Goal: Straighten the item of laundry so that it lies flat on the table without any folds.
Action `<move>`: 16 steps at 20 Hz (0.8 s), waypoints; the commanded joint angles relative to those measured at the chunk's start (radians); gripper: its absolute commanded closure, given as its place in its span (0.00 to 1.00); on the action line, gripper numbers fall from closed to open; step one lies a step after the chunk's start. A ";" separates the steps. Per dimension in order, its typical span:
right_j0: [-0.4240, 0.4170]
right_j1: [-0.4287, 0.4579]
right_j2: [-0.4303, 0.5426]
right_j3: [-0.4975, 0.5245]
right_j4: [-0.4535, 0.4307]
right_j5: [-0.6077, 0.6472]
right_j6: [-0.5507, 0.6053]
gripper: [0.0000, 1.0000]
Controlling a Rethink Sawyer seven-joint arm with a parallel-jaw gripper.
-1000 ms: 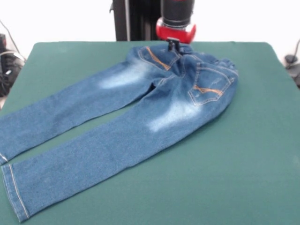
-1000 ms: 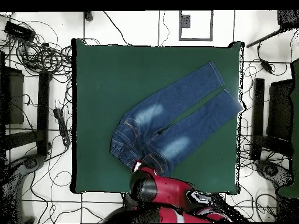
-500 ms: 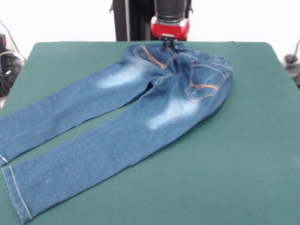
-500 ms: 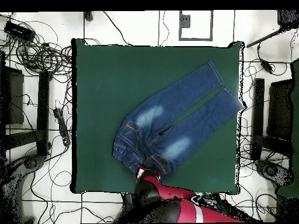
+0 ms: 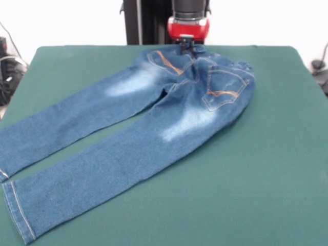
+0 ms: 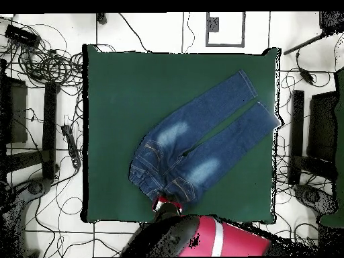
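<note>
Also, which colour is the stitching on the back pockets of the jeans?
Orange, on the blue jeans; it shows best in the front view.

Robotics lab: green-felt table [image 6: 114,101] on pale tiled floor [image 6: 306,30], tangled cables [image 6: 47,60] all round, dark equipment stands [image 6: 50,127] alongside.

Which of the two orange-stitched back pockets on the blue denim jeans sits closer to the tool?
The pocket on the picture's left in the front view; the tool hangs right beside it. The other pocket lies further off.
</note>
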 commanded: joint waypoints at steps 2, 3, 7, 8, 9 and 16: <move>0.082 0.109 0.038 0.088 0.064 -0.020 0.249 1.00; 0.088 0.112 0.040 0.100 0.068 -0.032 0.257 1.00; 0.107 0.112 0.051 0.129 0.088 -0.054 0.273 1.00; 0.107 0.112 0.055 0.127 0.091 -0.052 0.270 1.00; 0.105 0.112 0.058 0.124 0.092 -0.048 0.267 1.00; 0.090 0.061 0.069 0.099 0.124 0.016 0.229 1.00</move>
